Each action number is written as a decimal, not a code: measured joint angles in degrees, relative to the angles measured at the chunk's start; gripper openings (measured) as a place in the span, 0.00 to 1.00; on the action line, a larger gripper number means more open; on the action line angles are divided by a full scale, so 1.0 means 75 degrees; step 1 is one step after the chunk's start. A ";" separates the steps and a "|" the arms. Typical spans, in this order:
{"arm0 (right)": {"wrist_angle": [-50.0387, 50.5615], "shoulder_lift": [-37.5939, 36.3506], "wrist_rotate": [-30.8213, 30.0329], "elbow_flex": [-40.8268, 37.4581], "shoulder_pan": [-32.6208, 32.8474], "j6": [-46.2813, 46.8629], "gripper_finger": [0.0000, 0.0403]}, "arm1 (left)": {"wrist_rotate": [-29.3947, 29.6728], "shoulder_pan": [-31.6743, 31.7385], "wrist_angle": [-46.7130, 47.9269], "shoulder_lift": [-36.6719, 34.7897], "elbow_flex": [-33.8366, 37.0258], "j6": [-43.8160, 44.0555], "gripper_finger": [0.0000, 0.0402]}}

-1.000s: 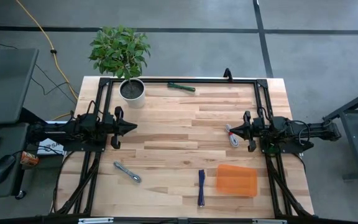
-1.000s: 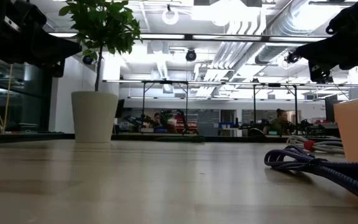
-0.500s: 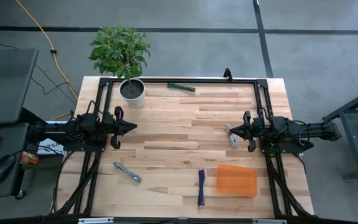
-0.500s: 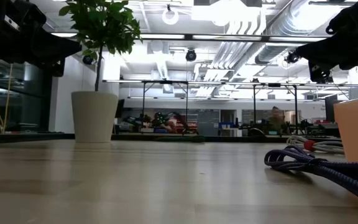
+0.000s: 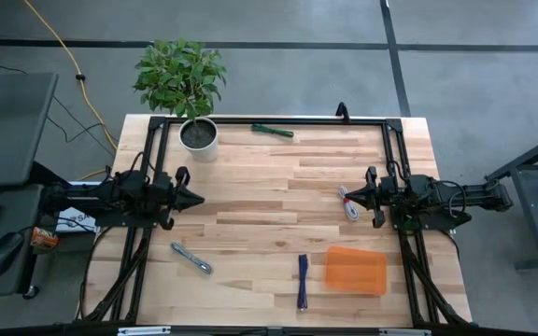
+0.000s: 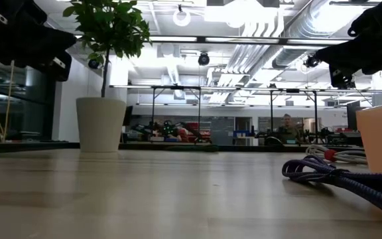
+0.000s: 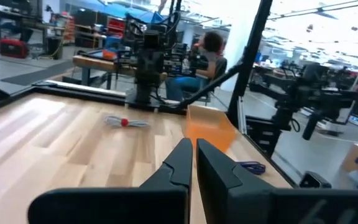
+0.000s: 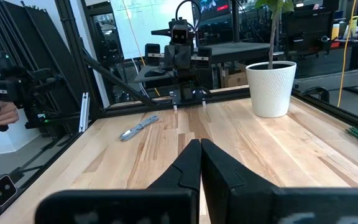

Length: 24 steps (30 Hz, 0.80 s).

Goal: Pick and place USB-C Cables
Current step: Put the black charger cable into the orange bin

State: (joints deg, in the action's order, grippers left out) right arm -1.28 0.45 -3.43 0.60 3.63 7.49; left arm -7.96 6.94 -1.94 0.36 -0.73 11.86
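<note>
Four cable bundles lie flat on the wooden table: green (image 5: 273, 131) at the far edge, white with red (image 5: 347, 203) at the right, silvery grey (image 5: 191, 259) at the near left, and dark blue (image 5: 302, 280) at the near edge beside the orange tray (image 5: 355, 269). My left gripper (image 5: 201, 198) is shut and empty above the table's left side, pointing right. My right gripper (image 5: 343, 194) is shut and empty, pointing left, raised just beside the white-and-red cable. In the low view, both arms are well above the tabletop.
A potted plant in a white pot (image 5: 199, 136) stands at the far left corner. A black frame (image 5: 269, 119) runs along the table's far edge and both sides. The middle of the table is bare wood (image 5: 269, 205). People show in the room behind (image 7: 210, 46).
My left gripper has swung a little sideways, its tip moving toward the near edge, still above the table's left side. The cables and the tray have not moved.
</note>
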 joint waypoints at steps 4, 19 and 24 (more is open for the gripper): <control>0.0000 0.0002 -0.0002 0.0001 0.0001 0.0002 0.00 | 0.0013 -0.0032 -0.0003 0.0000 0.0000 -0.0282 0.01; 0.0000 0.0001 -0.0002 -0.0002 -0.0002 -0.0001 0.00 | 0.0205 -0.0032 -0.0060 0.0000 0.0000 -0.0667 0.01; 0.0000 0.0002 -0.0002 0.0001 -0.0002 0.0000 0.00 | 0.0352 -0.0032 -0.0366 0.0000 0.0000 -0.0994 0.07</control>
State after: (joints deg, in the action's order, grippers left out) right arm -1.28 0.47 -3.44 0.60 3.62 7.49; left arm -5.32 6.70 -4.68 0.36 -0.73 4.40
